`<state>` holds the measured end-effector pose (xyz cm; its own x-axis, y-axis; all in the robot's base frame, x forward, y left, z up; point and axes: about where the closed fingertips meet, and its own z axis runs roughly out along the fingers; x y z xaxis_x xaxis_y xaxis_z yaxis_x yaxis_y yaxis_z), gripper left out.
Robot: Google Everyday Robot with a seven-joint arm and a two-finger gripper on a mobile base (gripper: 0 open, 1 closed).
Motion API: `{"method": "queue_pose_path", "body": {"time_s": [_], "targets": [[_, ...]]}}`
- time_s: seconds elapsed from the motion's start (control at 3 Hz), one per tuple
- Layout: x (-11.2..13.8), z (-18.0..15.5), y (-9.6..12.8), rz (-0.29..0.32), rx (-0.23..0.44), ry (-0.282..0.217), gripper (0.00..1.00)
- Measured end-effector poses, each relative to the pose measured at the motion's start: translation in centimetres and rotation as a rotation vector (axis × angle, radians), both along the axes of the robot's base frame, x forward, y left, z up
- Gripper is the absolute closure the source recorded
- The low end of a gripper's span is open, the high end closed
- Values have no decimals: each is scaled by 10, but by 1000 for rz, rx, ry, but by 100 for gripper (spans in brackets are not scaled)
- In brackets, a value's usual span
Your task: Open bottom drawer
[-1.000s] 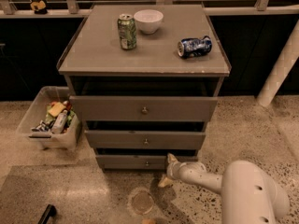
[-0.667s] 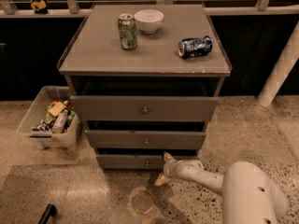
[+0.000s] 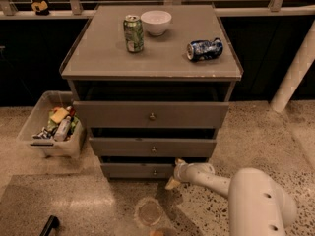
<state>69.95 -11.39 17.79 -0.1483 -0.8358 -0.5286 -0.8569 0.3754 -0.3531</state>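
Landmark: the three-drawer cabinet (image 3: 151, 63), grey-brown, flat top with a raised rim.

- Bottom drawer (image 3: 133, 170): lowest front of the cabinet, just above the floor, the slimmest of the three. Its small round metal knob (image 3: 154, 171) is mid-front. There's a dark gap above the front; can't tell how far out it sits.
- Gripper (image 3: 175, 172): at the right end of the cabinet's lowest front, just right of the knob, low near the floor. The two tan fingertips (image 3: 172, 183) are spread apart, one above the other, with nothing held between them. Contact with the drawer front: can't tell.
- Arm (image 3: 256, 198): white, comes in from the cabinet's front right and reaches left toward the lowest front.
- Middle drawer (image 3: 152, 147) and top drawer (image 3: 151, 114): each has its own knob and a dark gap above it.
- On the cabinet top: green can (image 3: 133, 33) upright at back left, white bowl (image 3: 156, 22) just beside it at back centre, blue can (image 3: 204, 48) on its side toward the right edge, well apart from both.
- Left of the cabinet: clear plastic bin (image 3: 34, 132) on the floor, full of mixed items.
- In front of the cabinet: round flat patch in the floor, near the gripper.
- Right of the cabinet: white pillar (image 3: 295, 73), leaning.
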Motion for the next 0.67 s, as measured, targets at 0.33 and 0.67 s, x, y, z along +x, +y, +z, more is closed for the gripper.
{"method": "queue_pose_path", "body": {"time_s": [0.33,0.67], "targets": [[42,-9,-18,-26,-85,-9,0],[42,-9,-18,-26,-85,-9,0]]}}
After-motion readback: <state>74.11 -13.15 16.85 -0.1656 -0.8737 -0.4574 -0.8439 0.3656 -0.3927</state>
